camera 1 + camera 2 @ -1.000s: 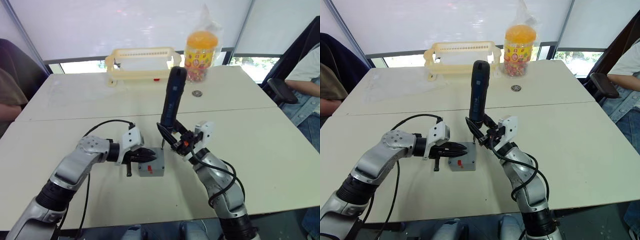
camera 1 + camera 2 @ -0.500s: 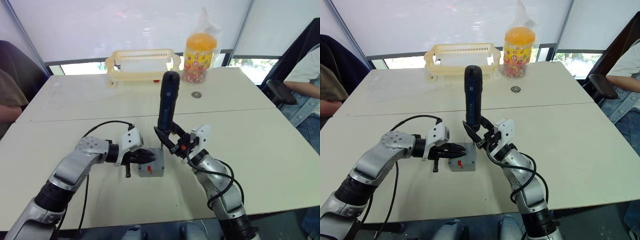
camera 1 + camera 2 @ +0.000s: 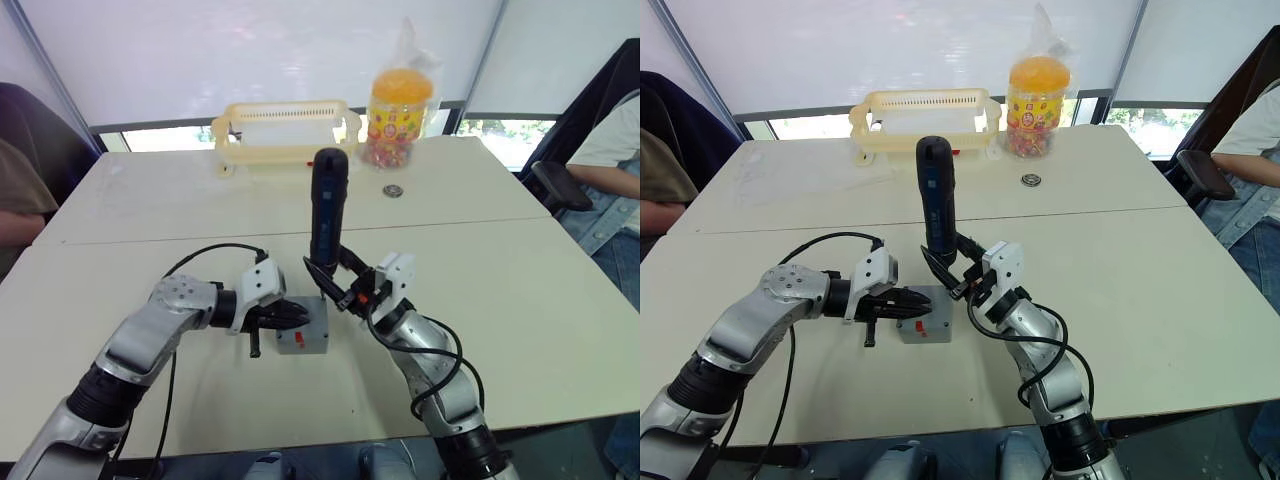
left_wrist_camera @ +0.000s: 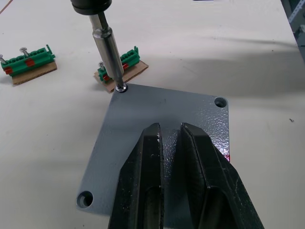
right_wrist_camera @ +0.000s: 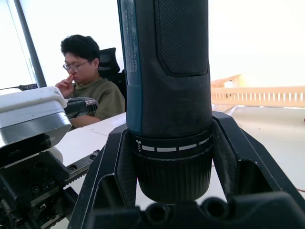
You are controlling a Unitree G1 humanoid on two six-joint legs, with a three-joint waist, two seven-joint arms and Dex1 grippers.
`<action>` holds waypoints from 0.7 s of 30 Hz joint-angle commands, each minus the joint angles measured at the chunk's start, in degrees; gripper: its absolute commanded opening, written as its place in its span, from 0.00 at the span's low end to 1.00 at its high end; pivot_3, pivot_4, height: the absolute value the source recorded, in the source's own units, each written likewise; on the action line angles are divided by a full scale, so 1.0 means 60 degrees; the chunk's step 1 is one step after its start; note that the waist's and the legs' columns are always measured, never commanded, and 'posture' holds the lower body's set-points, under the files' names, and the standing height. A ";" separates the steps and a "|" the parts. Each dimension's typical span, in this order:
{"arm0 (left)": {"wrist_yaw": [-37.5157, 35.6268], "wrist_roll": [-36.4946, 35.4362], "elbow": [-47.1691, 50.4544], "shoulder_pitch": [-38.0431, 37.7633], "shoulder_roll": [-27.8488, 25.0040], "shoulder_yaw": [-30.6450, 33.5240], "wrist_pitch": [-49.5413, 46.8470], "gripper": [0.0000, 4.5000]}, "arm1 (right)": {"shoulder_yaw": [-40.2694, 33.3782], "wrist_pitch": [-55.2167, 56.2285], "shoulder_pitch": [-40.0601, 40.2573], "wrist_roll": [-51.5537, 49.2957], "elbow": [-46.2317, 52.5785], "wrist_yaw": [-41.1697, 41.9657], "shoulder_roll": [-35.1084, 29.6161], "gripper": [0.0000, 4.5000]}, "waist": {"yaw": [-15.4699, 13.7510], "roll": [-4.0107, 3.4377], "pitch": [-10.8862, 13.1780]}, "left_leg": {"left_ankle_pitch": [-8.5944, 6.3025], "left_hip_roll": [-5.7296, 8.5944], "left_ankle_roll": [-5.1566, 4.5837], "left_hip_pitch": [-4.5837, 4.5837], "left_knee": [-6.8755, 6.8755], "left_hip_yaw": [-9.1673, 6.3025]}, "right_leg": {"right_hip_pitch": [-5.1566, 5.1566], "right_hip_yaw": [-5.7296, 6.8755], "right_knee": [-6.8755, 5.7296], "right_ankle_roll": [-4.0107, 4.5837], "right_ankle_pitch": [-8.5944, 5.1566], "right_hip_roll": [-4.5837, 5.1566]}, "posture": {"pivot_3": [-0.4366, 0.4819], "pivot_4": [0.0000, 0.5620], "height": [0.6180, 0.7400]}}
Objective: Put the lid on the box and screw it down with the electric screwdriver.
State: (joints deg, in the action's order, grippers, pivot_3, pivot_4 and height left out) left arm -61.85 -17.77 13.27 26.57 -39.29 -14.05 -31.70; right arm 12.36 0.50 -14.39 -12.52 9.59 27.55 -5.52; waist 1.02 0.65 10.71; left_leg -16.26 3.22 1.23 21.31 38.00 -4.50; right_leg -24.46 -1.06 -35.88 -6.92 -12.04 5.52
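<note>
I see the box [image 3: 924, 327] low and centre on the bench [image 3: 1160, 290], with the lid [image 4: 162, 138] lying flat on top of it. My left gripper [image 4: 178, 157] rests on the lid from the left side of the frame, its two fingers drawn nearly together with only a thin slit between them, pressing down on the plate and clasping nothing. My right gripper [image 3: 952, 275] stands just right of the box, clamped around the lower barrel of the electric screwdriver [image 3: 937, 200], which rises almost upright above it. In the left wrist view the metal bit comes down onto a screw at the lid's far corner. Two small green strips of spare screws [image 4: 27, 61] lie just beyond that corner. There is small print on the screwdriver's barrel, but I can't read it.
</note>
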 commanded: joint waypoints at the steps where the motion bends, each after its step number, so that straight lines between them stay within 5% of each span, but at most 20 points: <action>1: -0.0015 0.0212 -0.0028 -0.0214 -0.0153 -0.0218 -0.0118 0.14 | 0.0061 0.0011 0.0079 0.0161 -0.0311 0.0016 -0.0010 0.39 | 0.0001 0.0002 -0.0004 | 0.0000 0.0000 0.0000 0.0000 0.0000 0.0000 | 0.0000 0.0000 0.0000 0.0000 0.0000 0.0000 | 0.48 0.27 1.00; 21: -0.0037 0.0272 0.0022 -0.0234 -0.0193 -0.0214 -0.0152 0.14 | 0.0087 0.0108 0.0391 0.0324 -0.0736 0.0194 -0.0290 0.39 | -0.0002 0.0001 -0.0093 | -0.0001 -0.0003 -0.0001 -0.0006 0.0000 -0.0004 | 0.0008 0.0002 0.0002 0.0002 -0.0003 -0.0001 | 0.48 0.27 1.00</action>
State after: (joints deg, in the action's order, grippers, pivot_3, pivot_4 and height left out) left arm -61.88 -17.36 13.55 26.03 -39.42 -14.16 -31.97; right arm 12.70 2.70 -13.57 -11.99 8.17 28.52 -6.13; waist 1.01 0.65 10.15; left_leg -16.27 3.20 1.23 21.27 38.00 -4.52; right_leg -24.41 -1.04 -35.86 -6.91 -12.06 5.52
